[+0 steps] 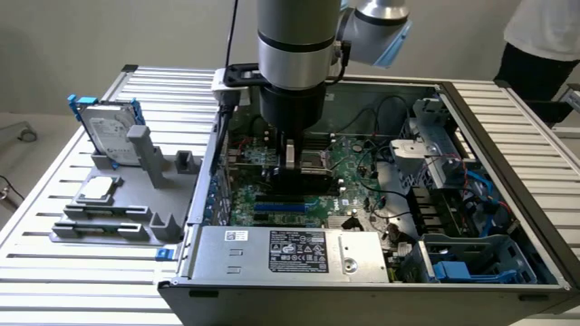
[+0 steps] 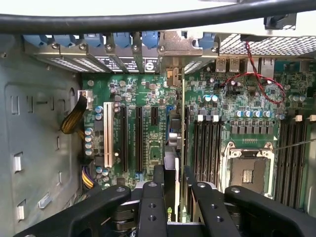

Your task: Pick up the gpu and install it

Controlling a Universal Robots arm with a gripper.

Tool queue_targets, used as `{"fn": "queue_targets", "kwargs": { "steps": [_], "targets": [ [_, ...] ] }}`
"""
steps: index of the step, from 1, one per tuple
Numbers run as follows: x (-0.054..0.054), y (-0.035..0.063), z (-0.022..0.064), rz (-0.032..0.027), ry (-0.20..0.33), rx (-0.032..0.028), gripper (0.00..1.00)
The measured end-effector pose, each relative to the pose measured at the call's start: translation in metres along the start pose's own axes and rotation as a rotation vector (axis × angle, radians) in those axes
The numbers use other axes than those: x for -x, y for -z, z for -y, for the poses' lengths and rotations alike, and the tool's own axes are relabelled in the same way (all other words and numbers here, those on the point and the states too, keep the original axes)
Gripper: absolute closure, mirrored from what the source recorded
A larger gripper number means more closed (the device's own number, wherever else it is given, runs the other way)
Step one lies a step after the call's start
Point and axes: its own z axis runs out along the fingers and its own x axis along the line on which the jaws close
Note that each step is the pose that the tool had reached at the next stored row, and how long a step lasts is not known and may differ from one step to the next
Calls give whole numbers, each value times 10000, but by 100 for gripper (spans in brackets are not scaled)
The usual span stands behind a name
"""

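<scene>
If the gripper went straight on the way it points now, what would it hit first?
The gripper is shut on the gpu, which leads, so the card would probably meet the motherboard first, seemingly at an expansion slot. Depth there is hard to judge.

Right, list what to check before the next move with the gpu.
1. Grip: gripper shut on the gpu, card edge-on in its jaws: ok.
2. Position: card inside the open case, over the motherboard: ok.
3. Bracket end faces the rear slot openings: ok.
4. Card fully seated in a slot: cannot tell.
5. Red wire apart from the card: ok.
6. Person beyond the table's far corner, apart from the arm: ok.
</scene>
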Motion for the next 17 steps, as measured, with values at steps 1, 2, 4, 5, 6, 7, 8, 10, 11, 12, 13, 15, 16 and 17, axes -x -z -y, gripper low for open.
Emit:
{"fn": "queue_targets", "kwargs": {
  "steps": [1, 2, 4, 5, 6, 7, 8, 10, 11, 12, 13, 15, 16, 17],
  "targets": [
    [-1, -15, -6, 11, -15, -2, 74],
    [-2, -29, -11, 25, -29, -2, 74],
    [-3, -50, -15, 60, -45, -4, 74],
    [-3, -60, -17, 78, -53, -4, 74],
    [-3, -71, -19, 94, -60, -5, 74],
    [-4, -82, -22, 109, -67, -6, 74],
    [-5, -92, -24, 121, -74, -6, 74],
    [-6, -111, -30, 145, -88, -8, 74],
    [-7, -118, -34, 152, -95, -8, 74],
    [-8, -126, -37, 160, -102, -8, 74],
    [-9, -133, -40, 166, -107, -7, 74],
    [-12, -150, -42, 175, -111, -8, 74],
    [-13, -157, -43, 179, -111, -8, 74],
    [-13, -163, -44, 182, -112, -8, 74]
  ]
}}
